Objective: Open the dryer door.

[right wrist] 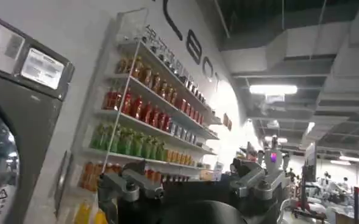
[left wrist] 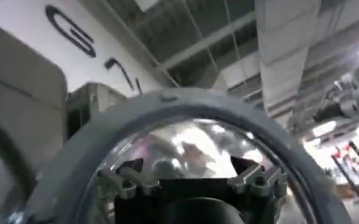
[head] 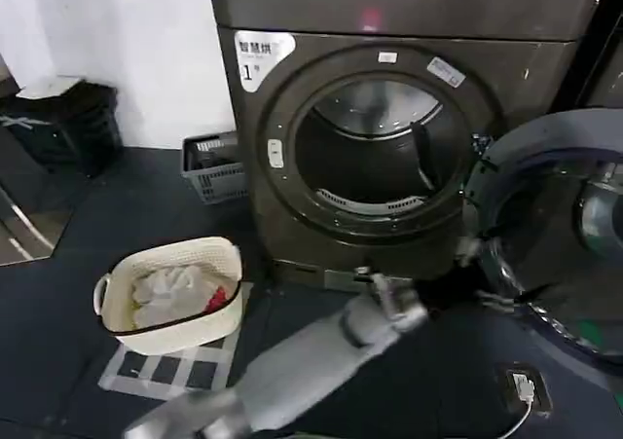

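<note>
With the dryer door (head: 560,235) swung wide off the drum opening (head: 375,147) | left gripper (left wrist: 191,182) faces its glass, fingers spread, holding nothing | right gripper (right wrist: 188,182) idles apart, likewise released.

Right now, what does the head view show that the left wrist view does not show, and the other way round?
Head view alone: the open drum mouth, a laundry basket with clothes on the floor, a grey crate by the machine, and the left arm reaching toward the swung-open dryer door.

Left wrist view alone: the left tool, open, close before the door's domed glass, plus ceiling beams.

Both share the dryer door, already open.
</note>
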`<state>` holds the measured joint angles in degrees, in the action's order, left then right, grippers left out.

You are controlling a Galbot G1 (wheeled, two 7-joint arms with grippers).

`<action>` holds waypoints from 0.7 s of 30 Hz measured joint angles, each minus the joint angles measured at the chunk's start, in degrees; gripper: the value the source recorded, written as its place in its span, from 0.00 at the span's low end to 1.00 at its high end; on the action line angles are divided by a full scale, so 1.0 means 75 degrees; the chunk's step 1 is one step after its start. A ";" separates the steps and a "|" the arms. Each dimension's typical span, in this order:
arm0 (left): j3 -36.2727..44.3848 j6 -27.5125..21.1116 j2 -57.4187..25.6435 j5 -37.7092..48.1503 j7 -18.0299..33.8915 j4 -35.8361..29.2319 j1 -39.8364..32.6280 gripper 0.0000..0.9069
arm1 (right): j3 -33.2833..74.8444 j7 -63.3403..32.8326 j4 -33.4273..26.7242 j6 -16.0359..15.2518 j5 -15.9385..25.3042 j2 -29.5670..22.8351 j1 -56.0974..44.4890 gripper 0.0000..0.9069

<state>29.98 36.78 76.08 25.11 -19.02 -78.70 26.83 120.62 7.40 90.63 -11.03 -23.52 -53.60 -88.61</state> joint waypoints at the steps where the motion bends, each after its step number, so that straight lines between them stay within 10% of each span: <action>1: 0.0002 -0.0128 -0.0200 -0.0057 -0.0026 -0.0095 -0.0009 1.00 | 0.0020 0.0000 -0.0010 0.0000 0.0000 0.0012 -0.0003 1.00; 13: -0.0206 -0.1186 -0.3050 -0.0580 -0.0703 -0.0685 -0.0141 1.00 | 0.0194 -0.0001 -0.0047 0.0048 0.0069 0.0130 -0.0085 1.00; 21: 0.0475 -0.2316 -0.5126 0.0208 0.0235 -0.1403 -0.0727 1.00 | 0.0219 -0.0009 -0.0109 0.0053 0.0070 0.0240 -0.0125 1.00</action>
<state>33.55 19.40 37.64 26.67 -17.26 -89.22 21.38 122.26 7.34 89.81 -10.64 -23.00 -51.80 -89.55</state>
